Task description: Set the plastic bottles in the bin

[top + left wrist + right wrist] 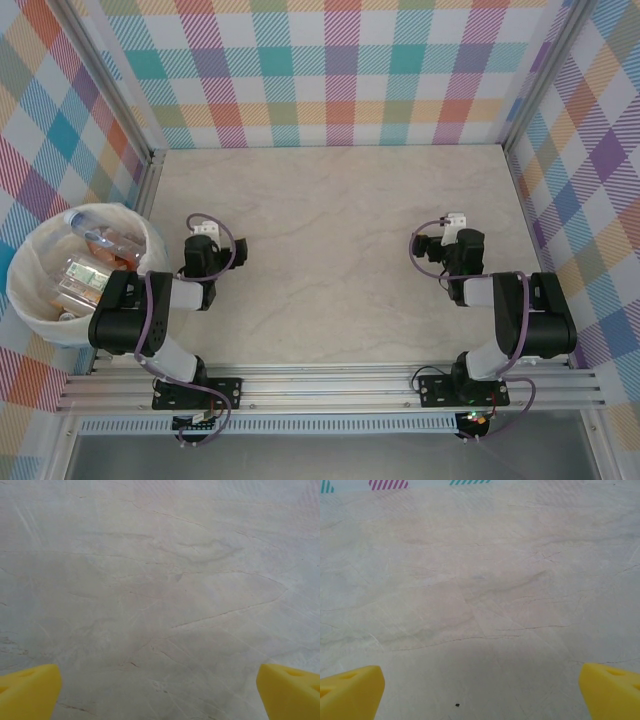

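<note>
Hovering low over the pale, marble-veined worktop (330, 200), my left jaws are released and spread wide. Their yellow fingertips (27, 692) sit at the bottom corners of the left wrist view, with veined surface between them. My right jaws are released just the same. Their yellow tips (610, 690) are far apart over the worktop, and a tiny dark speck (457, 705) lies on the surface between them. From above, my left arm (150, 310) and right arm (510, 320) are both bent close to their bases on the aluminium rail (330, 385). The bin (22, 290), lined with a white bag, stands off the worktop's left edge just beside my left arm. The plastic bottles (100, 232) lie piled inside it. Plaid walls (340, 70) enclose the worktop.
</note>
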Available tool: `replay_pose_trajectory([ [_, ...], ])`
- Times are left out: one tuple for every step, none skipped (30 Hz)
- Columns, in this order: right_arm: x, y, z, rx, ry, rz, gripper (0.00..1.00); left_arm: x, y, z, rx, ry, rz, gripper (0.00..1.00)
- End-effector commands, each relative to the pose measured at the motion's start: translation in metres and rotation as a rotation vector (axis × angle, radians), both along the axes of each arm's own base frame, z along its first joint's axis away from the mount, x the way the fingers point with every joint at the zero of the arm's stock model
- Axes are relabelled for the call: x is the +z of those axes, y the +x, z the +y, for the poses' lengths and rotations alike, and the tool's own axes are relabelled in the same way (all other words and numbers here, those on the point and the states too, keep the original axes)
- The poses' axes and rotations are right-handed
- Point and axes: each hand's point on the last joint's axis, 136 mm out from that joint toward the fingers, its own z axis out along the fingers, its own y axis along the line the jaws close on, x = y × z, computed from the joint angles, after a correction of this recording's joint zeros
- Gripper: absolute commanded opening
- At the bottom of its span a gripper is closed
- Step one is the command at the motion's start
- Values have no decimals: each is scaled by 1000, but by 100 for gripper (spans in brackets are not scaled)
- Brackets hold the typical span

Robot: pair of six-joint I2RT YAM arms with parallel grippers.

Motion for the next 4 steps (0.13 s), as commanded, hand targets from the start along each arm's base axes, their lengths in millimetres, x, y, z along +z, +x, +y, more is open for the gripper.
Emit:
replay_pose_trajectory([
  [12,9,-2,-11,14,-48,100,17,9,2,24,6,-62,100],
  [13,9,-2,-12,14,-49,100,18,8,2,21,6,-64,100],
  [13,8,-2,-11,13,-48,100,18,8,1,16,5,-67,100],
  [13,9,-2,-10,13,-49,100,17,9,-3,-6,1,-63,100],
])
